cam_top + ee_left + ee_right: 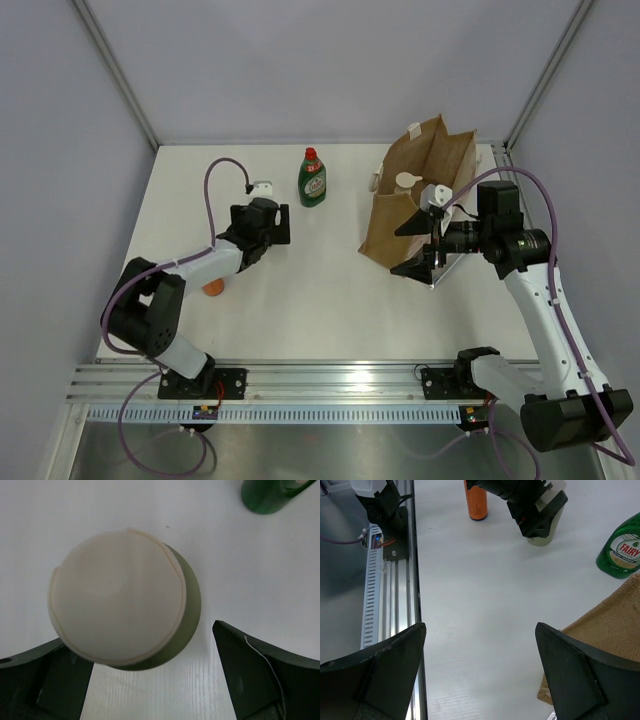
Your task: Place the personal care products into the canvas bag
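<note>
The tan canvas bag (pixel 432 165) stands upright at the back right, and a white-capped bottle (pixel 405 181) shows inside its mouth. My right gripper (pixel 412 247) hangs open and empty by the bag's near side; in the right wrist view the bag (pixel 607 622) lies beside my right finger. A dark green bottle with a red cap (pixel 312 178) stands at the back centre. My left gripper (pixel 262 208) is open above a pale white-capped bottle (pixel 117 597), whose cap sits between the fingers without touching them. A small orange bottle (pixel 213 288) stands near the left arm.
An aluminium rail (pixel 330 378) runs along the near table edge, also seen as a rail (pixel 375 595) in the right wrist view. Grey walls close the back and sides. The green bottle (pixel 272 495) stands just beyond the left gripper.
</note>
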